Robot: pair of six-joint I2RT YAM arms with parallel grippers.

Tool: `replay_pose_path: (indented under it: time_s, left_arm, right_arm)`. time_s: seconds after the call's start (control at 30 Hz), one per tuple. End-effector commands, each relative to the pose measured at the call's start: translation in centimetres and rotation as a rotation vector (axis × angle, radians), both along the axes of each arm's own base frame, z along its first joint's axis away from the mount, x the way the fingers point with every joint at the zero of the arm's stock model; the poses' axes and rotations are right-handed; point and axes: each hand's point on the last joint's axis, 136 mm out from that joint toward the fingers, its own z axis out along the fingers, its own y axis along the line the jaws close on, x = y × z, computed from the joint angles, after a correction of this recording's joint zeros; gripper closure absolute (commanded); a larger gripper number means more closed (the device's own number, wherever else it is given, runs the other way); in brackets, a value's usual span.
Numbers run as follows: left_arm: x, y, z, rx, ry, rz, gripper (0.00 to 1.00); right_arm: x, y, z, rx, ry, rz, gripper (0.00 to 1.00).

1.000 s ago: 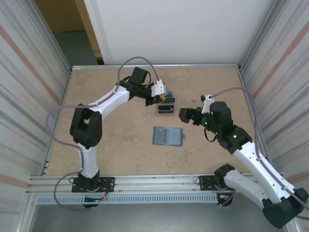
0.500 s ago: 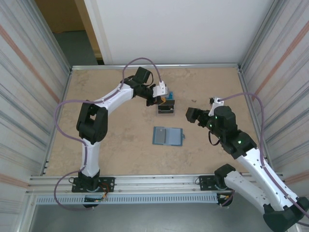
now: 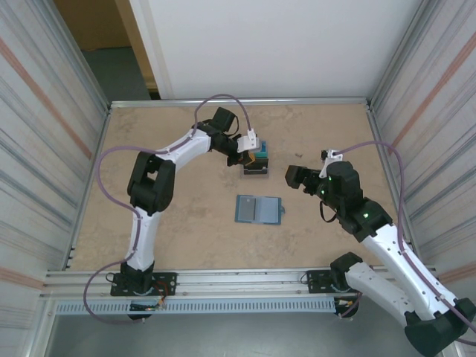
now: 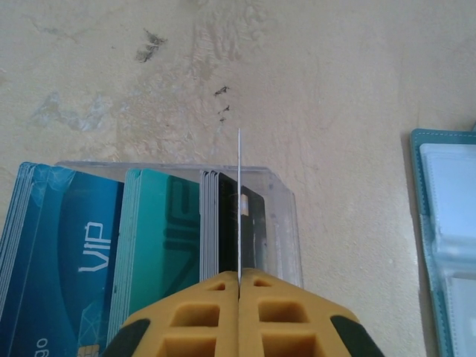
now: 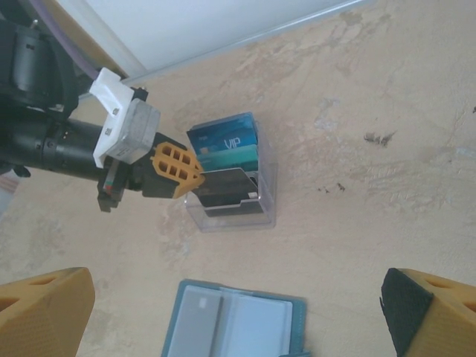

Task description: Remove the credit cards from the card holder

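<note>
Now | left gripper [image 4: 239, 282]: yellow fingers pinched on thin dark plastic card [image 5: 227, 181], above clear plastic stand [image 5: 238, 218] | right gripper [image 3: 292, 177]: spread wide, empty | open teal bifold wallet [image 3: 259, 210]: flat, near stand

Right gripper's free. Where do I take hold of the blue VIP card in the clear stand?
Probably its top edge, from above, one finger on each face: the VIP card stands on edge among others in the clear stand, whose walls cover its sides. The left gripper, shut on a thin card, is close beside.
</note>
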Motion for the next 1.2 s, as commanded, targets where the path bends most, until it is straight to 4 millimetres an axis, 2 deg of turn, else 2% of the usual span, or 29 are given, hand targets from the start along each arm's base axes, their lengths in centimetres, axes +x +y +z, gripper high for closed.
replay_pose_path:
  time_s: [0.0,0.33,0.63,0.9,0.97,1.0,1.03,1.07,1.17]
  left_arm:
    - [0.9,0.4,0.1,0.009,0.007,0.023,1.00]
    - [0.5,1.4,-1.6,0.059,0.043,0.055,1.00]
    - [-0.3,3.0,-2.7,0.090,0.084,0.106,1.00]
    - [-1.0,3.7,-1.9,0.083,0.082,0.152,1.00]
    - [-1.1,3.8,-2.3,0.087,0.095,0.167,1.00]
    - [-1.1,3.8,-1.1,0.072,0.079,0.173,1.00]
    - [-1.2,3.7,-0.9,0.068,0.079,0.178,1.00]
    - [-1.1,3.7,-0.7,0.062,0.076,0.186,0.98]
    - [-1.2,3.5,-0.4,0.056,0.069,0.201,0.85]
  right_arm:
    - [0.2,-0.4,-0.6,0.000,0.016,-0.029,0.01]
    - [0.5,0.1,-1.8,-0.027,0.083,-0.010,0.00]
    - [1.2,2.1,-4.2,-0.070,0.213,0.068,0.15]
    - [1.5,4.5,-6.0,-0.127,0.284,0.144,0.23]
    - [1.4,5.0,-6.4,-0.158,0.298,0.156,0.24]
    - [1.4,5.2,-6.8,-0.178,0.306,0.161,0.24]
    - [1.4,5.4,-6.9,-0.194,0.312,0.165,0.25]
    - [1.3,5.6,-7.1,-0.209,0.321,0.171,0.26]
    - [1.2,6.4,-7.7,-0.249,0.341,0.189,0.27]
